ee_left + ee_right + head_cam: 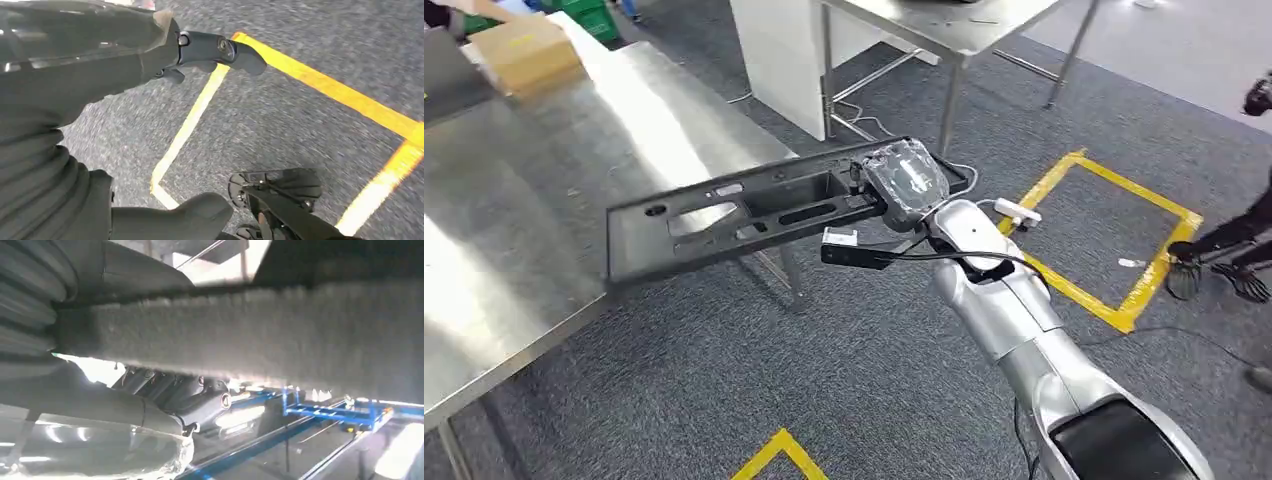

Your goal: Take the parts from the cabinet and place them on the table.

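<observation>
A long black plastic part (744,210) with moulded recesses hangs level in the air. Its far end reaches over the edge of the steel table (514,230), and I cannot tell whether it touches the table. My right hand (907,180), wrapped in clear film, grips the part's near end. In the right wrist view the part's grey underside (240,335) crosses the picture, with the right hand's dark fingers (200,397) curled against it. My left hand (100,100) hangs over the carpet with its fingers (220,50) apart, holding nothing.
A cardboard box (524,50) sits at the far end of the steel table, with a green crate (589,15) beyond it. A second steel table (944,30) and a white panel (774,60) stand ahead. A yellow tape square (1114,230) marks the carpet; dark limbs (1224,250) show at right.
</observation>
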Robot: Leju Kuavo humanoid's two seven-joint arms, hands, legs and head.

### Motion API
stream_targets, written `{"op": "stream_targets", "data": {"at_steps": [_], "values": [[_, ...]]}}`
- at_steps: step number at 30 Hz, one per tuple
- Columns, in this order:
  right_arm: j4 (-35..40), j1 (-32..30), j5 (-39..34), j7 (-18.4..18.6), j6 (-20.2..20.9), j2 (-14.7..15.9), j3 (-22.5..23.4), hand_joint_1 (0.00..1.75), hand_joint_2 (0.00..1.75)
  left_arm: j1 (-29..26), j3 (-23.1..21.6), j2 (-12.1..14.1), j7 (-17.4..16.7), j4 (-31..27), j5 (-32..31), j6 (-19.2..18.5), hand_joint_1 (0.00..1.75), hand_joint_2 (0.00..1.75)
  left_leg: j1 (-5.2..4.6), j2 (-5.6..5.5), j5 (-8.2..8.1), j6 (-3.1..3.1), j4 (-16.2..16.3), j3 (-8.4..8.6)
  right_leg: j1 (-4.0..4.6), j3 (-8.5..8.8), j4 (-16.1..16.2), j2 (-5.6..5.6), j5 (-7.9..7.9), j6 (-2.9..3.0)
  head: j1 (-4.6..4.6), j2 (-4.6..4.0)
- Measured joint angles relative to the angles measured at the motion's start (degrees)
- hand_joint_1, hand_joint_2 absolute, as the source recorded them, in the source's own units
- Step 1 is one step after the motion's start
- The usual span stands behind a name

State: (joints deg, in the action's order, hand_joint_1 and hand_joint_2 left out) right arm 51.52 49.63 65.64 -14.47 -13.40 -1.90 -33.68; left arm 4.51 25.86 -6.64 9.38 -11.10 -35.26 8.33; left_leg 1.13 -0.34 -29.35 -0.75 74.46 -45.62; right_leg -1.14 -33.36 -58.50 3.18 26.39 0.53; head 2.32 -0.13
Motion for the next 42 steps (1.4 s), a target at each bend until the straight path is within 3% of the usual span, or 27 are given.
{"op": "stream_targets", "data": {"at_steps": [2,3,4,5,8,9,10,11,13,14,15,17,18,19,20,23,24,26,28,30,31,33,34,35,37,38,42], "values": [[0.0,0.0,0.0,0.0,0.0,-0.3,-0.1,1.71,1.75,0.0,0.0,0.1,0.0,0.0,-0.1,0.0,0.0,1.75,0.01,1.51,4.46,0.2,-9.2,5.08,0.0,0.18,0.0,1.28,0.2,-0.16,0.02,0.0],[0.0,0.1,0.0,0.0,0.0,-0.5,-0.1,1.71,1.75,0.0,0.0,0.1,0.0,0.0,-0.1,0.0,0.0,1.75,-0.08,3.96,5.96,0.47,-13.8,7.92,0.17,0.41,0.0,1.75,0.37,-0.38,0.09,0.0],[0.0,0.2,0.0,0.0,0.0,-0.6,-0.1,1.71,1.75,0.2,0.0,0.0,0.0,0.0,-0.2,0.0,0.0,1.75,-0.77,6.04,5.41,0.76,-15.4,8.86,1.03,0.41,-0.2,2.18,0.69,-0.79,0.17,0.0],[-0.1,0.3,-0.1,0.0,0.0,-0.6,-0.1,1.71,1.75,0.3,0.0,0.0,0.0,0.0,-0.2,0.0,0.0,1.75,-0.62,4.69,5.57,1.23,-15.4,8.57,1.09,0.54,-0.1,2.83,0.73,-0.98,-0.26,0.0],[-0.2,0.4,-0.1,0.1,0.1,-0.9,-0.2,1.71,1.75,0.3,0.0,0.0,0.3,0.0,-0.3,-0.3,0.0,1.75,-0.96,2.61,5.88,2.22,-15.7,8.36,1.41,1.17,0.2,4.79,0.94,-1.88,-0.46,0.0],[-0.2,0.4,-0.1,0.1,0.1,-0.8,-0.2,1.71,1.75,0.3,0.0,-0.2,0.4,0.0,-0.3,-0.3,0.0,1.75,-0.38,2.03,6.24,2.74,-16.2,8.81,1.06,0.4,-0.4,2.81,1.54,-2.26,-0.5,0.0],[-0.3,0.6,-0.1,0.1,0.1,-0.8,-0.2,1.71,1.75,0.4,0.0,-0.2,0.5,0.0,-0.4,-0.3,0.0,1.75,-0.43,1.35,6.38,3.11,-16.2,8.77,0.89,-0.33,-2.7,-0.14,2.87,-1.99,-0.5,0.0],[-0.4,0.6,-0.2,0.1,0.1,-0.6,-0.1,1.71,1.75,0.6,0.0,-0.1,0.5,0.0,-0.5,-0.3,0.0,1.75,-0.43,0.71,6.48,3.52,-16.2,8.7,0.7,-2.34,-7.1,-1.82,4.78,-1.57,-0.66,0.0],[-0.8,0.5,-0.2,0.1,0.1,-0.1,-0.1,1.71,1.75,0.9,0.0,-0.2,0.5,0.0,-0.6,-0.3,0.0,1.75,-0.43,-1.11,6.5,3.58,-16.2,8.63,0.57,-6.97,-16.4,-2.69,8.03,-1.38,-0.76,0.0],[-1.0,0.3,-0.2,0.1,0.1,-0.1,-0.1,1.71,1.75,0.9,0.0,-0.2,0.5,0.0,-0.6,-0.3,0.0,1.75,-0.47,-2.09,6.54,3.62,-16.2,8.63,0.6,-8.36,-18.9,-2.88,8.37,-1.71,-0.74,0.0],[-1.2,0.2,-0.2,0.1,0.1,0.2,-0.1,1.71,1.75,0.8,0.0,-0.2,0.5,0.0,-0.6,-0.3,0.0,1.75,-0.49,-2.96,6.57,3.63,-16.2,8.64,0.59,-8.29,-18.3,-3.01,7.68,-2.05,-0.77,0.0],[-1.4,0.3,-0.2,0.1,0.1,0.3,-0.1,1.71,1.75,0.6,0.1,-0.2,0.5,0.0,-0.7,-0.3,0.0,1.75,-0.49,-4.59,6.68,3.46,-16.2,8.66,0.57,-4.66,-9.9,-3.45,3.68,-2.96,-0.81,0.0],[-1.4,0.4,-0.2,0.1,0.0,0.3,-0.1,1.71,1.75,0.6,0.1,-0.3,0.4,0.0,-0.7,-0.3,0.0,1.75,-0.49,-5.28,6.74,3.36,-16.2,8.67,0.46,-2.14,-4.4,-4.87,1.52,-3.19,-0.81,0.0],[-1.4,0.4,-0.3,0.0,0.0,0.3,-0.1,1.71,1.75,0.6,0.1,-0.4,0.3,0.0,-0.7,-0.3,0.0,1.75,-0.47,-5.9,6.82,3.18,-16.2,8.49,0.22,-0.36,-0.3,-8.16,0.35,-3.05,-0.87,0.0],[-1.5,0.5,-0.3,0.0,0.0,0.3,-0.1,1.71,1.75,0.7,0.1,-0.4,0.2,0.0,-0.7,-0.3,0.0,1.75,-0.89,-6.43,6.79,2.83,-15.9,8.38,0.43,-0.02,0.1,-7.48,0.06,-2.62,-0.75,0.0],[-1.9,0.5,-0.3,-0.1,-0.2,0.2,-0.1,1.71,1.75,0.3,0.0,-0.5,0.1,0.0,-0.7,-0.3,0.0,1.75,-0.49,-8.02,7.32,1.83,-16.4,7.94,0.85,0.05,0.0,-5.8,-0.14,-2.0,-0.9,0.0],[-2.1,0.6,-0.3,-0.1,-0.3,0.1,-0.2,1.71,1.75,0.3,0.1,-0.1,0.1,0.0,-0.7,-0.3,0.0,1.75,-0.4,-8.37,7.16,1.64,-16.1,7.64,-0.75,0.29,0.6,-4.97,-0.53,-1.45,-0.83,0.0],[-2.4,0.7,-0.5,-0.1,-0.8,0.1,-0.1,1.71,1.75,0.3,0.1,-0.4,0.3,0.0,-0.7,-0.5,0.0,1.75,-0.71,-2.41,3.89,1.16,-11.5,5.54,-0.39,0.52,0.7,-3.75,-0.49,-0.49,-0.07,0.0],[-2.8,0.7,-0.9,-0.1,-1.2,0.6,0.1,1.71,1.75,0.5,0.1,-0.4,0.6,0.0,-0.9,-0.9,0.0,1.75,-0.26,-0.54,-0.14,0.55,-2.9,1.34,-0.11,0.54,0.7,-2.74,-0.41,-0.19,-0.13,0.0],[-3.2,0.6,-1.3,-0.1,-1.4,1.2,0.3,1.71,1.75,0.5,0.1,-0.5,0.7,0.0,-1.5,-1.0,0.0,1.75,0.12,-0.14,-1.04,0.08,1.4,-0.85,-0.11,0.52,0.7,-1.65,-0.36,-0.16,-0.07,0.0],[-3.4,0.5,-1.3,-0.1,-1.4,1.6,0.5,1.71,1.75,0.5,0.1,-0.5,0.8,0.0,-1.8,-1.0,0.0,1.75,0.47,0.09,0.51,-0.15,-0.5,0.19,-0.18,0.52,0.7,-1.2,-0.34,-0.18,-0.02,0.0],[-3.6,0.4,-1.3,-0.1,-1.6,2.1,0.8,1.71,1.75,0.5,0.1,-0.4,0.8,0.0,-2.0,-1.0,0.0,1.75,0.94,0.58,4.84,-0.37,-9.6,5.4,-0.36,0.6,0.5,-0.81,-0.1,-0.59,-0.07,0.0],[-3.6,0.4,-1.3,-0.1,-1.9,2.3,1.0,1.71,1.75,0.5,0.1,-0.5,0.8,0.0,-2.1,-1.0,0.0,1.75,1.1,1.43,5.98,-0.45,-14.0,8.12,-0.18,0.63,0.4,-0.75,0.09,-0.98,0.07,0.0],[-3.6,0.4,-1.4,-0.1,-2.2,2.7,1.1,1.71,1.75,0.7,0.1,-0.6,0.7,0.0,-2.3,-1.0,0.0,1.75,0.67,1.56,5.12,-0.32,-15.1,8.76,0.53,0.27,0.1,-0.73,0.36,-1.42,0.15,0.0],[-3.7,0.4,-1.4,-0.1,-2.5,3.6,1.3,1.71,1.75,0.8,0.1,-0.6,0.4,0.0,-2.8,-1.0,0.0,1.75,0.97,1.08,5.47,0.35,-15.3,8.65,0.8,0.24,0.1,-0.61,0.46,-1.69,-0.57,0.0],[-3.7,0.3,-1.5,-0.2,-2.5,4.3,1.4,1.71,1.75,1.0,0.0,-0.8,0.3,0.0,-2.9,-1.0,0.0,1.75,0.66,1.06,5.51,0.4,-15.3,8.67,1.09,0.47,0.2,-0.61,0.39,-1.32,-0.59,0.0],[-4.2,0.5,-2.0,-1.0,-2.4,6.0,2.1,1.71,1.75,1.5,0.0,-0.8,-0.2,0.0,-3.3,-0.9,0.0,1.75,-0.28,0.57,5.44,1.1,-15.2,8.65,0.67,0.67,0.6,-0.31,0.22,-1.66,-0.7,0.0]]}}
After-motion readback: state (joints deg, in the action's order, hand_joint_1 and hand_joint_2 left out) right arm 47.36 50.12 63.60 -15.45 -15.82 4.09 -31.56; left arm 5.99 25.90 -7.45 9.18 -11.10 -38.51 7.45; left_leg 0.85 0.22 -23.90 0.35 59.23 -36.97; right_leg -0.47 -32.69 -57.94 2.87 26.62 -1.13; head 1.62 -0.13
